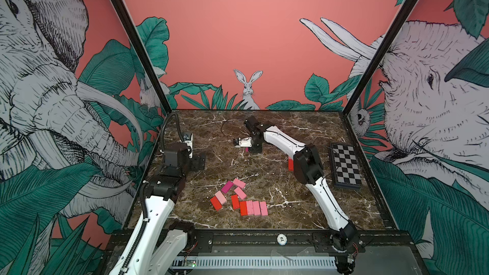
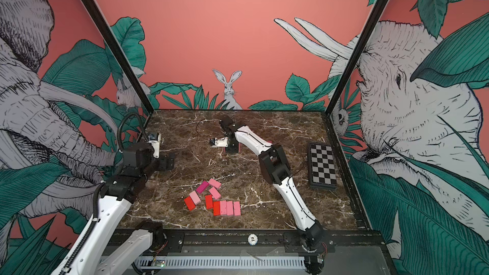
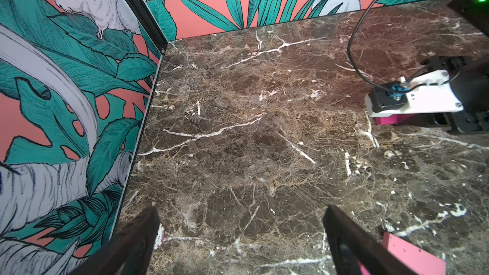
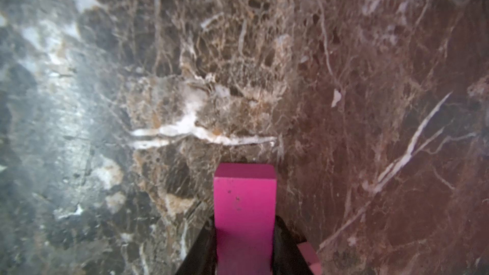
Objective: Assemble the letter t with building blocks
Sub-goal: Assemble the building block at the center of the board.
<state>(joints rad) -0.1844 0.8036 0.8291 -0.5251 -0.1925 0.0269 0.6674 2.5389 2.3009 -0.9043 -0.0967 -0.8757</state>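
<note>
The brown marble table (image 1: 291,207) carries everything. The checkered board (image 1: 345,165) lies well apart from both sets of jaws, out beyond the right arm (image 1: 285,141). The loose blocks (image 1: 238,199), red, pink and magenta, lie flat in a cluster apart from both sets of jaws, toward the arms' bases. Four of them sit side by side in a row (image 1: 253,207). The left gripper (image 3: 238,234) hangs with its jaws spread wide and nothing between them, well above the table. The right gripper (image 4: 243,220) points down at the table, opening around a magenta block (image 4: 244,202) that stands between its jaws. Whether that block's far end touches the marble cannot be told.
</note>
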